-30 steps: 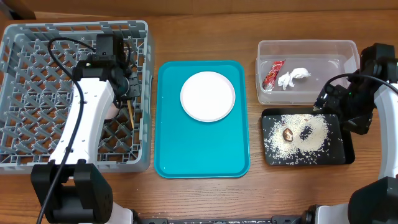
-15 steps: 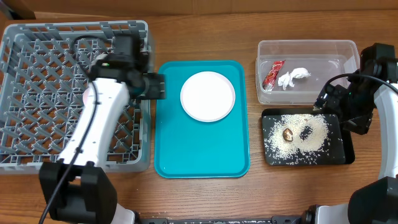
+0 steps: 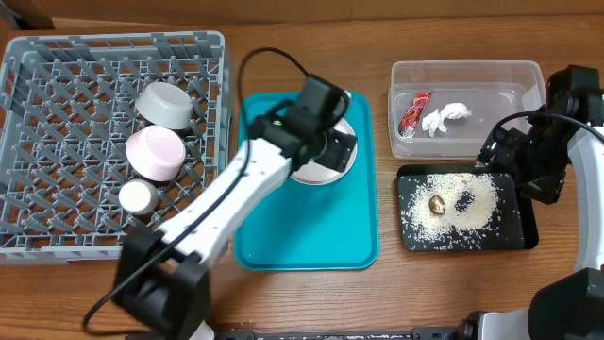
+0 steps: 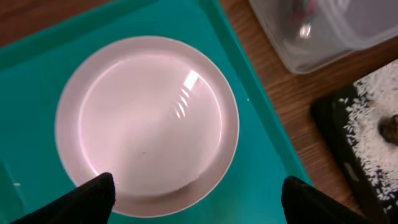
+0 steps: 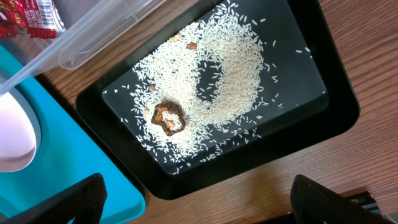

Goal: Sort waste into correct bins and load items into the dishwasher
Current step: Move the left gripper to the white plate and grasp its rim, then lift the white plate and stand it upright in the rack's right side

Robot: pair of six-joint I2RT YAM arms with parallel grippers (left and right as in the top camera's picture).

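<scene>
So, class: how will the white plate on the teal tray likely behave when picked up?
The white plate looks rigid and probably breakable. Its glossy face shows glare, so it is likely slippery. It lies flat on the teal tray, so its low rim may be hard to get under.

The table (image 3: 425,293) is wood with visible grain and a dull finish. The teal tray (image 3: 302,227) is smooth plastic, and the plate (image 4: 147,121) on it is glossy, catching a bright glare. The tub (image 3: 500,132) is clear, shiny plastic holding a crinkled, shiny wrapper (image 3: 414,110) and a crumpled paper tissue (image 3: 444,117). The black tray (image 5: 311,106) looks smooth under dry rice (image 5: 230,68). The rack (image 3: 57,113) is matt grey plastic.
</scene>
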